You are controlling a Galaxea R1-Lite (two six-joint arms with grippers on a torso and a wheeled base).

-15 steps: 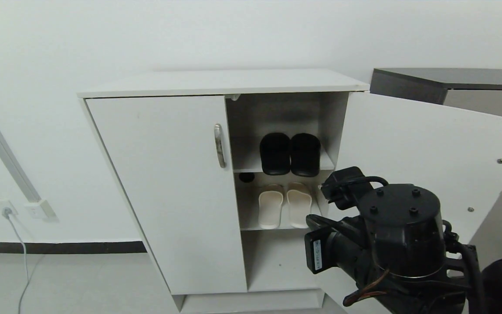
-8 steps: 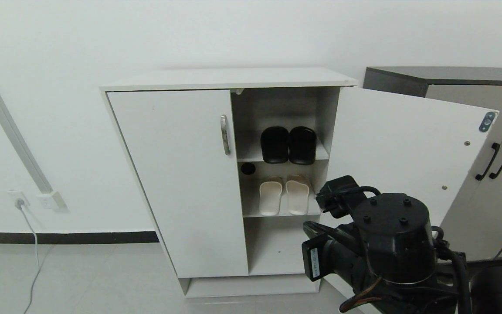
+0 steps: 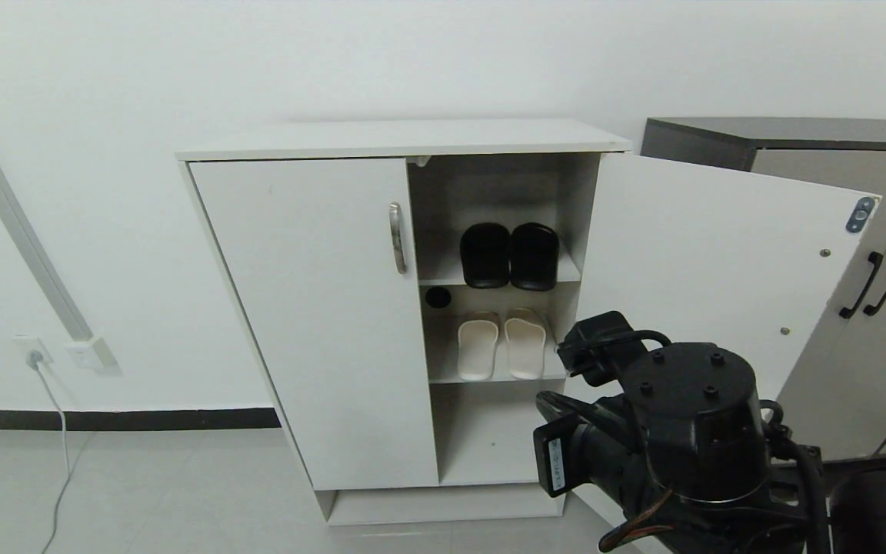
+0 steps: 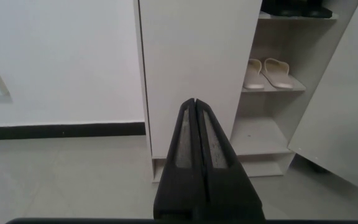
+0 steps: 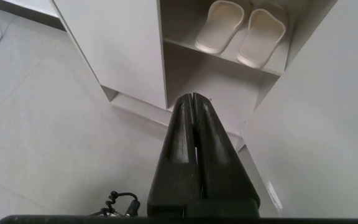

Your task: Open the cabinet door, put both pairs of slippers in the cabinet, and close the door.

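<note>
Slippers (image 3: 508, 256) shelved — left end effector (image 4: 194, 107), right end effector (image 5: 192, 99) closed (empty).

HEAD: you look forward and down at the front of the cabinet (image 3: 312, 308) from a moderate stand-off | LEFT WRIST: you sight along the left tool (image 4: 194, 102), low, slightly downward, toward the cabinet's closed door | RIGHT WRIST: you sight along the right tool (image 5: 192, 98), steeply down, near the cabinet's foot | SHARED: the shelf with the white slippers (image 3: 525, 348), in all three

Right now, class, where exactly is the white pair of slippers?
In the head view, the white slippers lie side by side on the middle shelf of the cabinet, in its open right half, directly below the black slippers.
</note>
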